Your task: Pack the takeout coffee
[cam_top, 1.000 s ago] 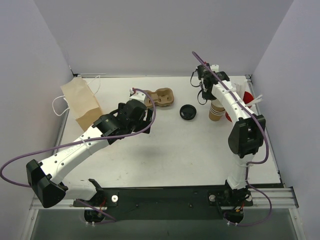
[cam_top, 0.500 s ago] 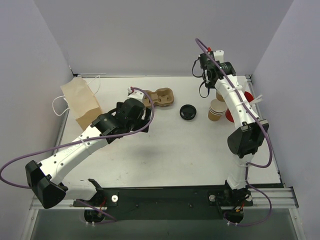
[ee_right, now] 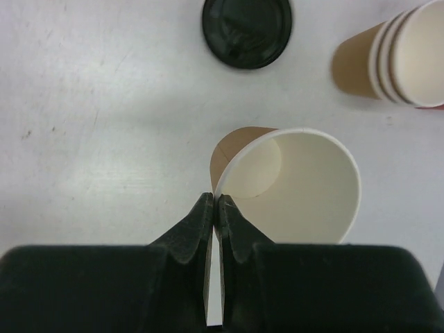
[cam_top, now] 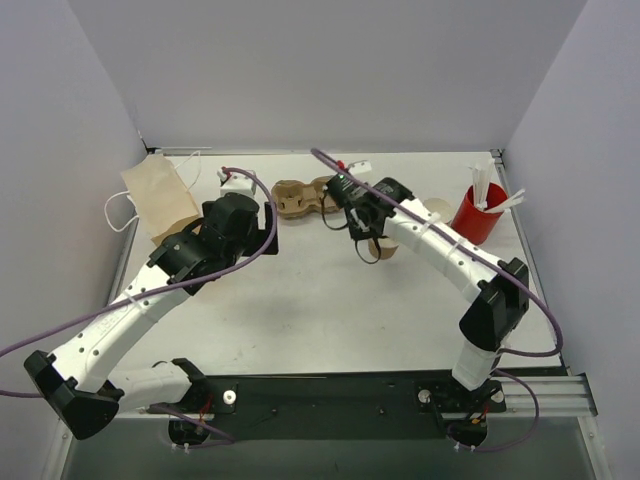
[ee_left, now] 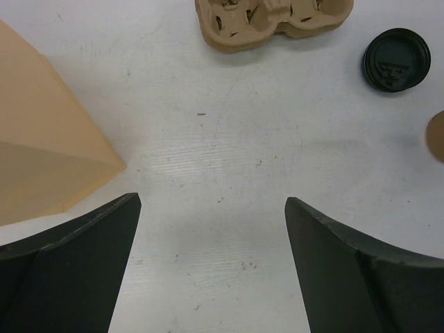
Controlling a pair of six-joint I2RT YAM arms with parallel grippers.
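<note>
right end effector (ee_right: 216, 201) pinches only the thin rim of the paper cup (ee_right: 305, 187) over the table (ee_right: 104, 104) near the black lid (ee_right: 247, 31), so the rim may buckle or slip and drop it; left end effector (ee_left: 209, 201) wide open

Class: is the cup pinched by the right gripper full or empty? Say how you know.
Empty: the right wrist view looks straight into the cup and shows its bare pale bottom, with no liquid inside.

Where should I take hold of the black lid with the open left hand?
I'd pinch the black lid across its rim, coming straight down from above. It lies flat on the table, round and low, with nothing touching its edge.
</note>
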